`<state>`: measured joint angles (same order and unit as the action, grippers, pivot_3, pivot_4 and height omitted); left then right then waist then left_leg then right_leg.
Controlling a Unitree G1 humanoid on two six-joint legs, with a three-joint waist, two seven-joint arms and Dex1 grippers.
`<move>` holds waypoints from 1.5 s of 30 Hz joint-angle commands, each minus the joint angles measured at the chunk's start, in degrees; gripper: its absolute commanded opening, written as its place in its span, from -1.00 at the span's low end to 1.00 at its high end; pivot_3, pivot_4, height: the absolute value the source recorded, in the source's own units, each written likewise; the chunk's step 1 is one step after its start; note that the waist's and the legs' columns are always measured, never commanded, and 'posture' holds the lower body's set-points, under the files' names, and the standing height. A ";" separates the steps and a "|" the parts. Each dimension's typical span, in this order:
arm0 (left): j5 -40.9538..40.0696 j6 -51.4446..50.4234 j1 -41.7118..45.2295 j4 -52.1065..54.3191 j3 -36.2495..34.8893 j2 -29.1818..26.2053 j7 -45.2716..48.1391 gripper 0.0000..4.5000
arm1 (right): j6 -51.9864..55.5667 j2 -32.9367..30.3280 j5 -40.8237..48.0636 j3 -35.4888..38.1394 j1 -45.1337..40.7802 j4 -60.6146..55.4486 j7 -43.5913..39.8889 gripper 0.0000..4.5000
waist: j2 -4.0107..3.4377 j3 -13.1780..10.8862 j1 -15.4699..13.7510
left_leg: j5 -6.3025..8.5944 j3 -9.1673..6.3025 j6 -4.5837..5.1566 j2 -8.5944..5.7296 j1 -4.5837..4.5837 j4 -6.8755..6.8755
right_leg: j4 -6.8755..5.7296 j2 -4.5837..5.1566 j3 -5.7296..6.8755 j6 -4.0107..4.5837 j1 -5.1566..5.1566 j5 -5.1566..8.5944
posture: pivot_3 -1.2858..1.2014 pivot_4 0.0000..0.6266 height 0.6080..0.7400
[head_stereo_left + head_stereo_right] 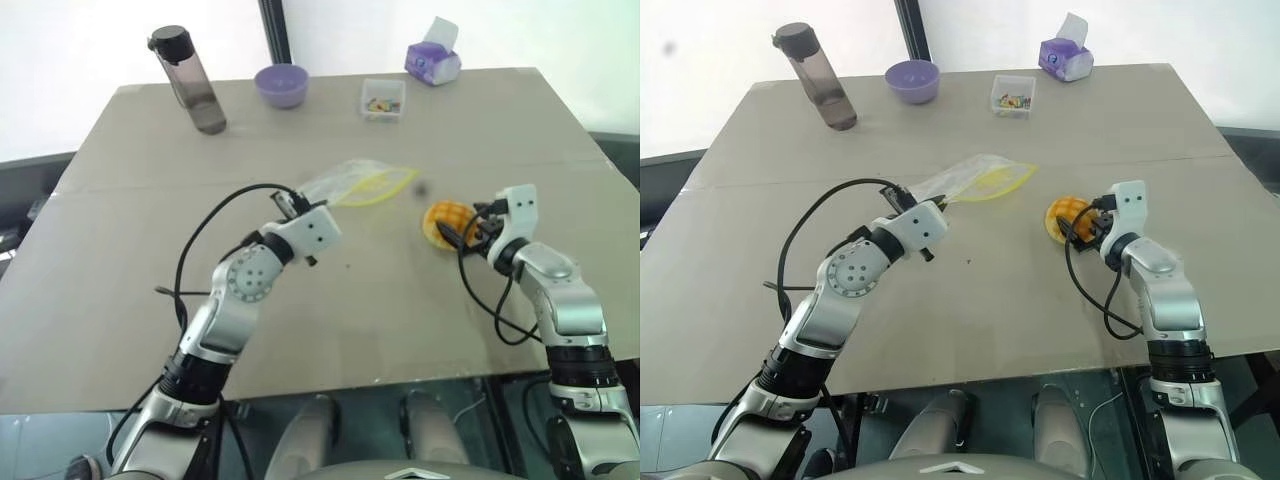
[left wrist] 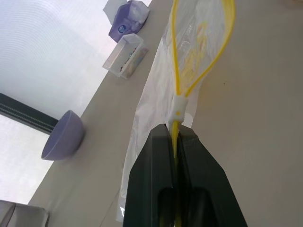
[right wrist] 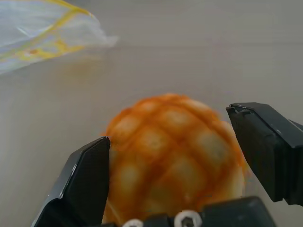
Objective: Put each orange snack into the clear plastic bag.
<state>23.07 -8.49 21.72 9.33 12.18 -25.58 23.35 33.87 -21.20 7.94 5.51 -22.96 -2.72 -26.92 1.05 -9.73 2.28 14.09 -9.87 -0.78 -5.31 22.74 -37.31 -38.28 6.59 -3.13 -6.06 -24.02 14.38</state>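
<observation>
One orange snack (image 1: 445, 218) with a crosshatch top lies on the table at the right of centre. My right gripper (image 3: 168, 126) is open, one black finger on each side of the snack (image 3: 170, 156); whether the fingers touch it I cannot tell. The clear plastic bag (image 1: 352, 184) lies left of the snack near the table's middle, its yellow seal strip spread into a loop. My left gripper (image 2: 174, 130) is shut on one end of that yellow strip, holding the bag's (image 2: 199, 56) edge just off the table.
Along the far edge stand a smoky grey bottle (image 1: 190, 80), a purple bowl (image 1: 281, 85), a small clear box of coloured bits (image 1: 383, 98) and a purple tissue pack (image 1: 432, 60). Black cables loop beside both forearms. The tan table (image 1: 120, 300) is bare near its front.
</observation>
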 commanded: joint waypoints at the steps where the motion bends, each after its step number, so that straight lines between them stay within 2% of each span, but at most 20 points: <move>1: 0.22 0.36 0.84 0.36 -0.83 -0.12 -0.74 -1.00 | 7.31 -1.44 2.63 -0.26 1.40 -2.37 -1.43 0.98 | 0.00 0.01 -0.07 | 0.00 0.00 0.00 0.00 0.00 0.00 | 0.00 0.01 0.00 0.00 0.00 0.00 | 0.03 -0.52 1.00; 2: 0.23 0.39 0.91 0.26 -0.83 -0.08 -0.73 -1.00 | 7.67 -1.61 2.72 -0.56 1.65 -2.45 -1.33 0.98 | 0.00 0.02 -0.12 | 0.00 0.00 0.00 0.00 0.00 0.00 | 0.00 0.01 0.00 0.00 0.01 0.00 | 0.03 -0.52 1.00; 6: 0.31 0.50 1.16 -0.03 -0.73 0.14 -0.73 -1.00 | 7.99 -1.61 3.27 -0.84 2.10 -2.93 -0.86 0.53 | 0.00 0.06 -0.13 | 0.00 -0.02 0.00 -0.01 -0.01 -0.01 | 0.01 0.01 0.03 0.00 0.03 0.00 | 0.03 -0.52 1.00; 7: 0.35 0.48 1.14 0.01 -0.71 0.17 -0.72 -1.00 | 8.07 -1.50 3.41 -0.79 2.09 -3.08 -0.65 0.30 | 0.00 0.06 -0.13 | 0.00 -0.02 0.00 -0.01 -0.01 -0.01 | 0.01 0.01 0.03 0.00 0.03 0.00 | 0.03 -0.52 1.00; 8: 0.40 0.47 1.13 0.04 -0.66 0.21 -0.72 -1.00 | 7.76 -1.51 3.33 -0.86 2.05 -3.22 -0.52 0.23 | 0.00 0.06 -0.14 | 0.00 -0.01 0.00 -0.01 -0.01 -0.01 | 0.01 0.02 0.03 0.00 0.03 0.00 | 0.03 -0.52 1.00; 11: 0.63 0.51 1.12 0.01 -0.46 0.33 -0.71 -1.00 | 7.80 -1.70 4.14 -0.67 1.58 -4.10 -0.88 -0.37 | 0.00 0.05 -0.14 | 0.00 -0.02 0.00 -0.01 -0.01 -0.01 | 0.02 0.02 0.04 0.00 0.04 0.00 | 0.03 -0.52 1.00; 13: 0.85 0.69 1.20 -0.16 -0.27 0.27 -0.67 -1.00 | 8.39 -2.15 4.83 -0.51 0.92 -4.78 -1.36 -0.63 | 0.00 0.05 -0.14 | 0.00 -0.02 0.00 -0.01 -0.01 -0.01 | 0.02 0.02 0.04 0.00 0.04 0.00 | 0.03 -0.52 1.00; 20: 2.89 2.69 1.55 -1.11 1.23 -0.68 -0.64 -1.00 | 17.09 -2.57 16.06 3.90 -6.04 -9.38 -6.21 -0.63 | -0.03 0.04 0.14 | 0.00 0.00 0.00 -0.01 0.00 -0.01 | 0.02 0.02 0.02 0.00 0.02 0.00 | 0.03 -0.52 1.00; 25: 3.83 3.70 1.68 -1.52 1.76 -0.87 -0.69 -1.00 | 19.37 -3.82 21.59 3.18 -8.16 -11.85 -9.82 -0.63 | -0.03 0.04 -0.04 | 0.01 -0.03 0.01 0.00 0.02 0.01 | 0.06 0.02 0.06 0.00 0.02 0.00 | 0.03 -0.52 1.00; 38: 4.43 4.03 1.30 -0.94 1.96 0.16 -0.89 -1.00 | 17.72 -3.29 21.02 -2.79 -11.76 -7.02 -9.15 -0.63 | -0.03 0.04 -0.03 | 0.01 -0.03 0.01 -0.02 0.04 0.00 | 0.09 0.05 0.07 -0.01 0.02 0.00 | 0.03 -0.52 1.00; 45: 3.30 6.88 0.97 -0.09 3.57 0.49 0.82 -1.00 | 18.13 -1.69 20.33 -3.08 -14.95 -0.48 -7.47 -0.63 | -0.03 0.04 -0.05 | 0.00 -0.03 0.01 -0.02 0.04 0.00 | 0.09 0.06 0.07 -0.01 0.02 0.00 | 0.03 -0.52 1.00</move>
<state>26.79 -3.55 22.39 6.93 15.08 -25.24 23.76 52.96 -23.10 28.20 1.99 -35.91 -3.05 -34.75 1.02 -9.69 2.23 14.10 -9.90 -0.77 -5.33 22.78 -37.30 -38.19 6.65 -3.06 -6.06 -24.01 14.37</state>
